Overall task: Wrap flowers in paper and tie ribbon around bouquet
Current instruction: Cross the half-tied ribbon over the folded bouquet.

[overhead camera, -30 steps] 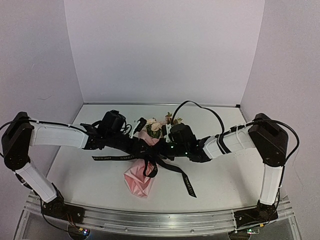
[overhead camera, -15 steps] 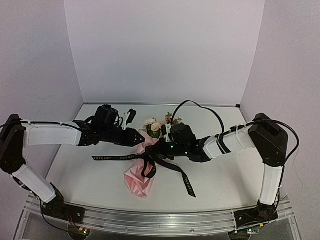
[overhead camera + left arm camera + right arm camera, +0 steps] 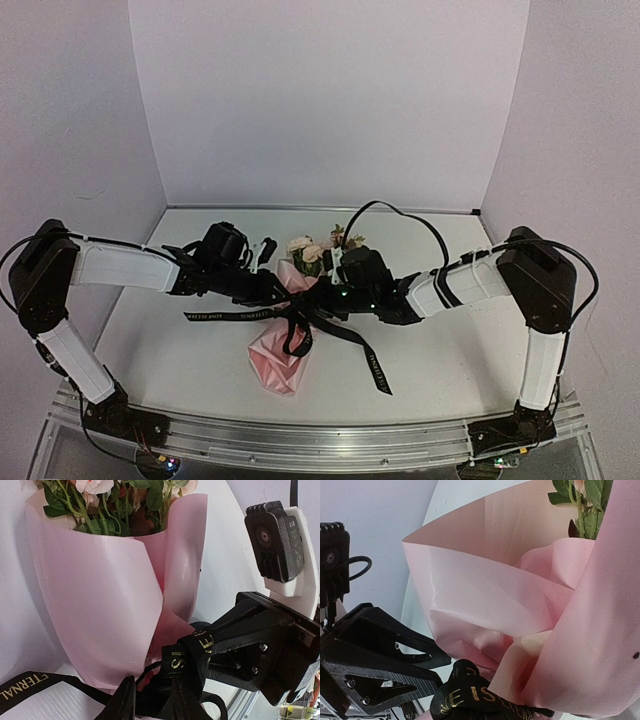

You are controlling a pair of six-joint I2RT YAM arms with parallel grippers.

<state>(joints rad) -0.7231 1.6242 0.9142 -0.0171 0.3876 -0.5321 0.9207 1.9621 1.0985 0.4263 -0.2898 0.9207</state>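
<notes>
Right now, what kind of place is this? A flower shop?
Probably not: it looks like a robot test booth. Plain pale walls close in a white table, and the left arm and right arm stand on a metal rail, working the ribbon on one bouquet.

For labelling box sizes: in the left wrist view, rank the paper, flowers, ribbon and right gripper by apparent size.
1. paper
2. right gripper, inflated by nearness to the lens
3. flowers and ribbon look alike; both are cropped by the frame, so unranked
</notes>
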